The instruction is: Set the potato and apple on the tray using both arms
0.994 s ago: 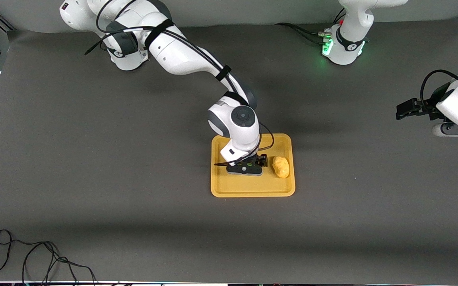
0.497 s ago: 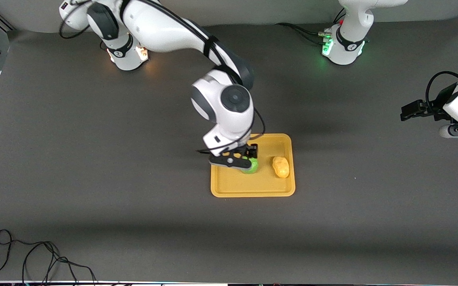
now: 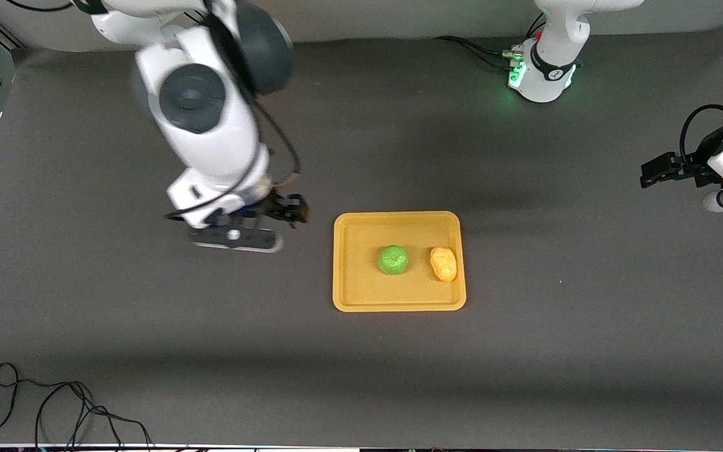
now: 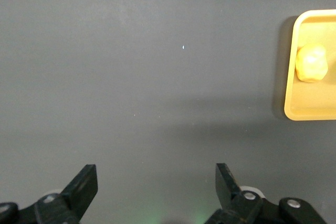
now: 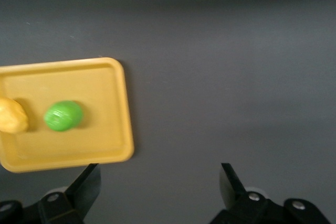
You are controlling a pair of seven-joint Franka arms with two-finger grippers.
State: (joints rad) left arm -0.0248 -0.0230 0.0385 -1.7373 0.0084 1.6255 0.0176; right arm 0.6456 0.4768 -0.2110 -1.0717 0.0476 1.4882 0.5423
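The yellow-orange tray (image 3: 361, 285) lies mid-table. The green apple (image 3: 393, 260) sits in its middle, and the tan potato (image 3: 444, 263) rests beside it toward the left arm's end. Neither is touched by a gripper. My right gripper (image 3: 290, 211) hangs open and empty over bare table, off the tray's edge toward the right arm's end. In the right wrist view, the tray (image 5: 100, 77), apple (image 5: 63, 115) and potato (image 5: 10, 115) show past the open gripper (image 5: 160, 182). My left gripper (image 3: 656, 171) waits open at the left arm's end. Its open gripper (image 4: 156, 182) frames bare table, with the tray's edge (image 4: 315, 109) and potato (image 4: 312, 63) farther off.
Dark grey mat (image 3: 524, 351) covers the table. A black cable (image 3: 54, 408) loops on it at the corner nearest the front camera, at the right arm's end. The arms' bases (image 3: 540, 69) stand along the edge farthest from the camera.
My right gripper let go of the apple on the tray, rose, and swung off toward the right arm's end. The left arm drifted slightly outward.
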